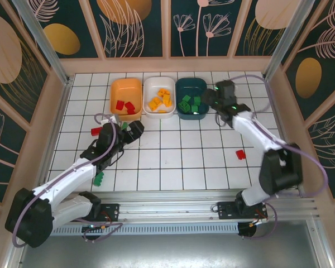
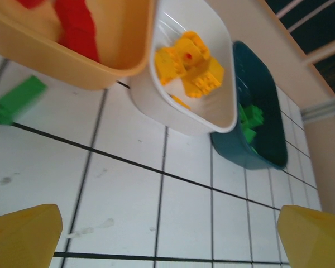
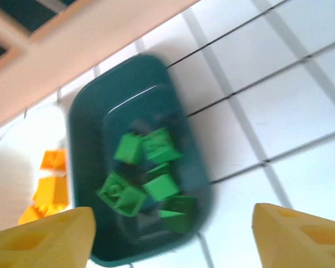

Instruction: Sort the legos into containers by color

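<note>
White tiled table (image 1: 178, 162): left gripper (image 2: 167, 240) wide, empty, near orange tray (image 1: 127, 92); right gripper (image 3: 173, 237) wide, empty, at teal tray (image 3: 84, 145) of green legos (image 3: 156, 145); red lego (image 1: 240, 154) loose.

Orange tray (image 1: 126, 88): red bricks (image 1: 124, 105) inside. White tray (image 1: 156, 85): yellow-orange bricks (image 1: 160, 99). Dark teal tray (image 1: 191, 85): green bricks (image 1: 190, 103).
Desk (image 1: 173, 162): white tiles, dark grid lines.
Loose red brick (image 1: 240, 154) right of frame centre; second red brick (image 1: 96, 131) and loose green brick (image 1: 98, 179) at frame left.
Walls (image 1: 137, 28): dark teal panels, pale line-drawn leaves and flowers, orange ovals, beige frames.
Left tool (image 2: 167, 240), right tool (image 3: 173, 234): yellow fingertips.
Left arm (image 1: 67, 181), right arm (image 1: 255, 131): white, black joints.
</note>
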You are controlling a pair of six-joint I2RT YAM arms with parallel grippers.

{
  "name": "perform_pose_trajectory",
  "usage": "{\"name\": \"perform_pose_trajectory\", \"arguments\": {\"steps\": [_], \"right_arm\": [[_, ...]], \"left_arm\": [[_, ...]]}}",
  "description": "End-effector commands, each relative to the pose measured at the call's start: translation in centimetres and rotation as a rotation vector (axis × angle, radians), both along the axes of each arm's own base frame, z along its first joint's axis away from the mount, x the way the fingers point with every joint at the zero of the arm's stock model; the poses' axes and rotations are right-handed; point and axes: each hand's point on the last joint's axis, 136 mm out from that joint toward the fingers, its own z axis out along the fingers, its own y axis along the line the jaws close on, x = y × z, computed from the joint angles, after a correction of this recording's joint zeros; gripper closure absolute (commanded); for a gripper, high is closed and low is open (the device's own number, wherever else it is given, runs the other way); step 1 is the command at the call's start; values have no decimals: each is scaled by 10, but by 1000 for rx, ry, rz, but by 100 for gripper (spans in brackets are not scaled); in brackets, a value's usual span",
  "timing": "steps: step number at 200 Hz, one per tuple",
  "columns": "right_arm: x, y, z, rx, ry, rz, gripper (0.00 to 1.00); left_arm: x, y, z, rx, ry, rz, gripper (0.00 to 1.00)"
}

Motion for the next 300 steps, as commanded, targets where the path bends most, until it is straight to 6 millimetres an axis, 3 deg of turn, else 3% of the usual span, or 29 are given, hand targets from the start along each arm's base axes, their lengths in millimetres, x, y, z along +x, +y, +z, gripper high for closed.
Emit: {"name": "perform_pose_trajectory", "arguments": {"steps": [1,11,27,44,64,125,151,189,227,270,300], "right_arm": [[-59,-81,-50,-70,143,-248,15],[-87,-111,-70,-62,191,-352,10],[-119,-135,-98,17,232,-428,10],[-138,-144,-118,57,254,-466,10],[-145,-145,-132,52,302,-465,10],[-129,-94,-168,104,407,-242,16],[-129,-69,-166,135,418,-198,18],[-127,-8,-153,277,405,-51,19],[-136,-27,-153,118,431,-76,21],[-160,-11,-174,-45,561,26,26],[-164,-6,-183,-207,607,34,30]], "left_arm": [[-2,-34,2,-80,-40,-145,1],[-6,-48,-2,-81,-41,-185,2],[-15,-75,-8,-79,-41,-262,2],[-21,-98,-17,-78,-10,-339,2],[-22,-103,-27,-66,14,-362,2],[-21,-95,-27,-8,0,-346,1],[-21,-95,-27,-4,6,-344,1],[-19,-96,-26,-4,7,-344,2],[-18,-95,-25,8,7,-340,1],[-13,-89,-22,46,1,-306,1],[-10,-91,-13,57,-7,-313,2]]}}
